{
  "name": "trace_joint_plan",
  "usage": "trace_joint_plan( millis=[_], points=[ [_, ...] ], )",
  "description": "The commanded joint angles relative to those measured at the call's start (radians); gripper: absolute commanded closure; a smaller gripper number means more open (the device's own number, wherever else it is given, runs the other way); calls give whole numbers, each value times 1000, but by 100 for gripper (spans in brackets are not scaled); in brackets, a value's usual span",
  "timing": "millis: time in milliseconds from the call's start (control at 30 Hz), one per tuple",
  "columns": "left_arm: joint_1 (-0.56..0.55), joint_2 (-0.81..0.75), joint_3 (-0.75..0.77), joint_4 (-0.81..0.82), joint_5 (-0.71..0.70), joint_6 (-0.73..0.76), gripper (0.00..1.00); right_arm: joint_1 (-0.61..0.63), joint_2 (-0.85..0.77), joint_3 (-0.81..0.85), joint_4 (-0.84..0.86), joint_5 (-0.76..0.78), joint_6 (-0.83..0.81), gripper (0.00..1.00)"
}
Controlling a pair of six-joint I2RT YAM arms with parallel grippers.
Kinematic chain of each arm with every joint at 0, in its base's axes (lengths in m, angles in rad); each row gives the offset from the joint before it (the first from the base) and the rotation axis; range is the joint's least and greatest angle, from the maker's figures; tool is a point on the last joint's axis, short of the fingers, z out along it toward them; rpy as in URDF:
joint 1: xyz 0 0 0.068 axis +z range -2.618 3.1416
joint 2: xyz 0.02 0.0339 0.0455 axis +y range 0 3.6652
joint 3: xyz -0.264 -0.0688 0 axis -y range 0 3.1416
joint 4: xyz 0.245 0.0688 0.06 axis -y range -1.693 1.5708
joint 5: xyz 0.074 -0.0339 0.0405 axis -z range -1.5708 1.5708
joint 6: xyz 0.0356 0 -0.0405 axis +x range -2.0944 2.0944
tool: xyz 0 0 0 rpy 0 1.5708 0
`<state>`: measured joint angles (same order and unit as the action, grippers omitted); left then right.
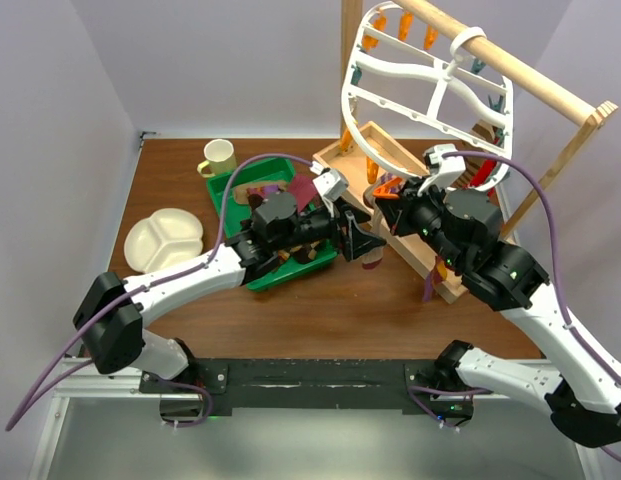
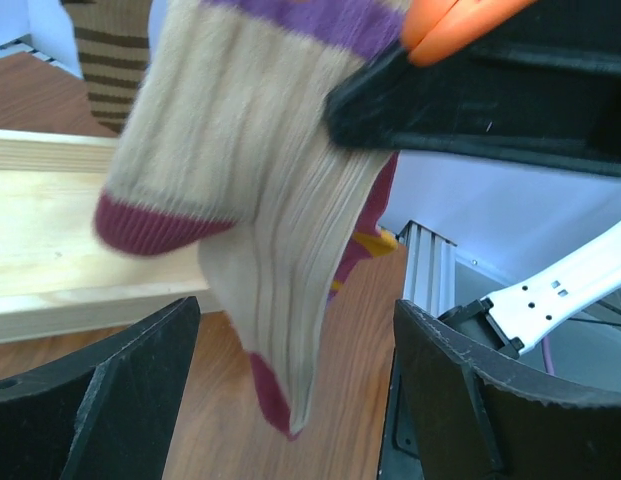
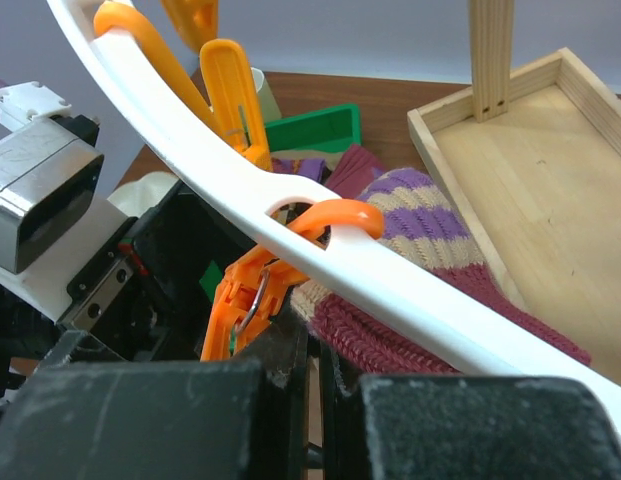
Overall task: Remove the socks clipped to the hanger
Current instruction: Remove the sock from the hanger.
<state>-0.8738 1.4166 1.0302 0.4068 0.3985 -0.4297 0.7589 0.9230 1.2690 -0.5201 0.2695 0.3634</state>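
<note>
- The left gripper point(image 2: 295, 340) is spread wide. Its two black fingers stand on either side of the hanging sock point(image 2: 260, 200), and neither appears to press the fabric yet.
- The sock is tan ribbed knit with maroon toe and heel patches and a purple band higher up. It hangs limp and folded from the near rim of the hanger, above the tabletop.
- It will likely handle as light, soft and stretchy. It has no stiffness to push against and should bunch in the fingers rather than slip.
- The best hold is probably the thick folded middle of the sock. That gives more fabric to pinch than the thin toe tip and keeps a downward pull in line with the clip.
- Just above it, the right gripper point(image 3: 310, 365) is pressed together beside the orange clip point(image 3: 242, 310), seemingly pinching the sock's fabric.
- The clip hangs from a loop in the white rim of the hanger point(image 3: 420, 285). The plastic looks springy, so a hard tug may swing the whole rack.
- Beyond that, the hanger hooks over the wooden stand point(image 1: 510, 70).
</note>
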Motion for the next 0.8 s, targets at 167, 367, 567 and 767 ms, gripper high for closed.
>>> trace_joint_plan(
  millis=[167, 367, 567, 767],
  points=[
    [-79, 59, 54, 187, -316, -21, 20, 19, 27, 23, -47, -102, 45, 100],
    [-105, 53, 60, 210, -523, 6, 79, 17, 7, 23, -70, -84, 55, 94],
    [-105, 53, 96, 182, -408, 5, 100, 19, -23, 13, -98, 5, 57, 61],
    [-105, 58, 151, 84, -330, -3, 100, 19, -62, -16, -107, 57, 68, 38]
  ],
)
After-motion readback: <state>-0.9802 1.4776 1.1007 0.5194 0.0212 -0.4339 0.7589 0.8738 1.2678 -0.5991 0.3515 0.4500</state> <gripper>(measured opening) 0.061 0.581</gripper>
